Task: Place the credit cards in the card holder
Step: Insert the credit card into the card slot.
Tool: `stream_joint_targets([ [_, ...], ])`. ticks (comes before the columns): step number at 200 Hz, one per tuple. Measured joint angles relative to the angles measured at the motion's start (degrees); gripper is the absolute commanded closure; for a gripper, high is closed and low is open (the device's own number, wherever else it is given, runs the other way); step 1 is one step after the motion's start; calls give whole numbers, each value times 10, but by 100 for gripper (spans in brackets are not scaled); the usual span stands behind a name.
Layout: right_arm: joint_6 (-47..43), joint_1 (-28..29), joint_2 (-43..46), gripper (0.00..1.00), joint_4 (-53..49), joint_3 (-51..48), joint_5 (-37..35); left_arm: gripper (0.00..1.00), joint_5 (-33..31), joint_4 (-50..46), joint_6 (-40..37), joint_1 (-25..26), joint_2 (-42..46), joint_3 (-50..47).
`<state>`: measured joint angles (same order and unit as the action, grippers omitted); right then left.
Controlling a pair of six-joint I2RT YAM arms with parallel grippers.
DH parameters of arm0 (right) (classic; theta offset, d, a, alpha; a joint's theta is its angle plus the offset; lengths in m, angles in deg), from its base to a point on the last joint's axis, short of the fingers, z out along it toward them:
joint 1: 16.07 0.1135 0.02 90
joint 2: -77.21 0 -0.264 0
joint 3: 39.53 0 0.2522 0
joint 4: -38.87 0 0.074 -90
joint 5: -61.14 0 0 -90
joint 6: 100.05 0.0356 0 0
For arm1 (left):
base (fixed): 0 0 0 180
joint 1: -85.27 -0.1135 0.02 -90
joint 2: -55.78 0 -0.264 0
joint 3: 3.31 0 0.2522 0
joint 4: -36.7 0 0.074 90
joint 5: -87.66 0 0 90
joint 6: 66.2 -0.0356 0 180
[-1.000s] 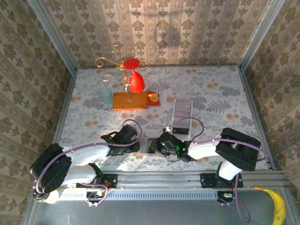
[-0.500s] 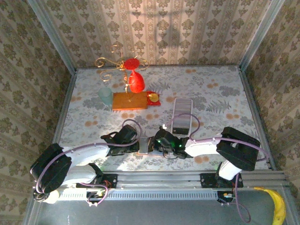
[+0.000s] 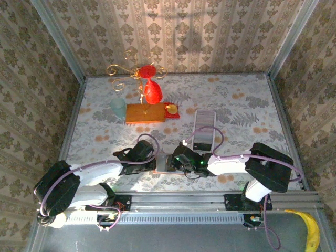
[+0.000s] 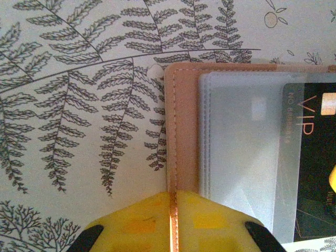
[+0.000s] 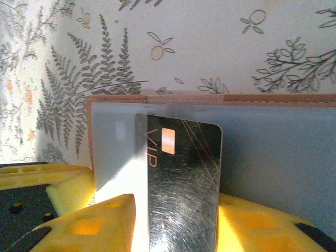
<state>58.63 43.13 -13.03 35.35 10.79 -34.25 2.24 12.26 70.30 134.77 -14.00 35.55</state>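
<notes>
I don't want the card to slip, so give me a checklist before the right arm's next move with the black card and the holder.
1. Left gripper shut on the holder's edge: ok.
2. Holder lying open, flat on the table: ok.
3. Card's edge under the clear sleeve: ok.
4. Card fully seated: no.
5. Right gripper's hold on the card: cannot tell; its fingers flank it.

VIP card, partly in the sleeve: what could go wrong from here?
The VIP card sits only partly inside the clear sleeve; a skewed push could jam or buckle it. The left end effector pinches just one edge of the card holder, so the holder might pivot or slip under that push.
</notes>
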Motion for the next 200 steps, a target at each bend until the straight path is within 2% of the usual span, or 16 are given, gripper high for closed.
stream_joint_targets([
  [65, -22, 0, -21, 71, -32, 36, 2, 90, 1, 0, 0, 0, 0, 0],
  [131, -39, 0, -46, 68, -48, 66, 13, 91, 1, 0, 2, 0, 0, 0],
  [200, -43, 1, -38, 73, -63, 66, 13, 92, 2, 13, 2, 0, -7, 0],
])
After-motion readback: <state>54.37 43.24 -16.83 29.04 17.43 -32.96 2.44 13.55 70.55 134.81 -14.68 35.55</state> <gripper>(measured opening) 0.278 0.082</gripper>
